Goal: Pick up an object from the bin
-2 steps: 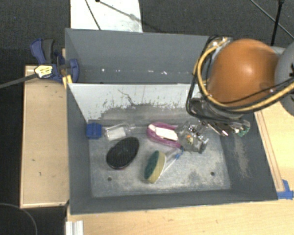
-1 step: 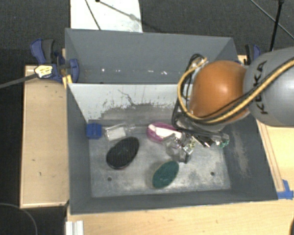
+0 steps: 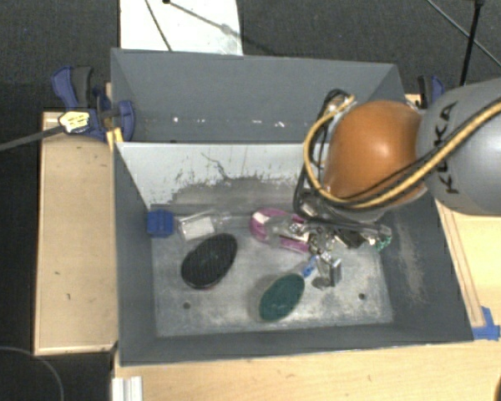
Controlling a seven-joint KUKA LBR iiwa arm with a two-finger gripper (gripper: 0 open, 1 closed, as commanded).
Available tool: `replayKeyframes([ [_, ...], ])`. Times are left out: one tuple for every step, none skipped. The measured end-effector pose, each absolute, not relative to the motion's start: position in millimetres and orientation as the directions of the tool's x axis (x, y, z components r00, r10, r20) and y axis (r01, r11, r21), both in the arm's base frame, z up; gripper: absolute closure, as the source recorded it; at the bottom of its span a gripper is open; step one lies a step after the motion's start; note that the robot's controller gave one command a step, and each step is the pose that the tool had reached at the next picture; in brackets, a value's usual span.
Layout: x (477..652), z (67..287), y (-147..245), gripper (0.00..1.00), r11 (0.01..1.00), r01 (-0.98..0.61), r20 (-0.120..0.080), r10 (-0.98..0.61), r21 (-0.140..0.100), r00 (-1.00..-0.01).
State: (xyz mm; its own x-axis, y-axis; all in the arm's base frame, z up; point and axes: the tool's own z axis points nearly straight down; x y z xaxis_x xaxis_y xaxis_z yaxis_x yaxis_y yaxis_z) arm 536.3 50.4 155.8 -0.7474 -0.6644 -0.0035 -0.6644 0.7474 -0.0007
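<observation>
Seemingly light, stiff and slick, the green oval (image 3: 281,297) lies by the near wall of the bin (image 3: 259,345), just left of the gripper (image 3: 324,267), whose opening we cannot tell; we would pinch it across its narrow width.

the grey arm (image 3: 476,153) reaches in from the right, its orange-capped wrist (image 3: 371,149) bent downward, the hand (image 3: 324,267) hanging low.

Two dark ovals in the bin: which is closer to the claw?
The dark green oval, just lower left of the claw. The black ribbed oval lies farther left.
</observation>
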Motion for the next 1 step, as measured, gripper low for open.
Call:
replayKeyframes([
  [502.4, 78.9, 27.9, 0.00, 0.727, -0.686, 0.006, -0.686, 0.005, -0.727],
])
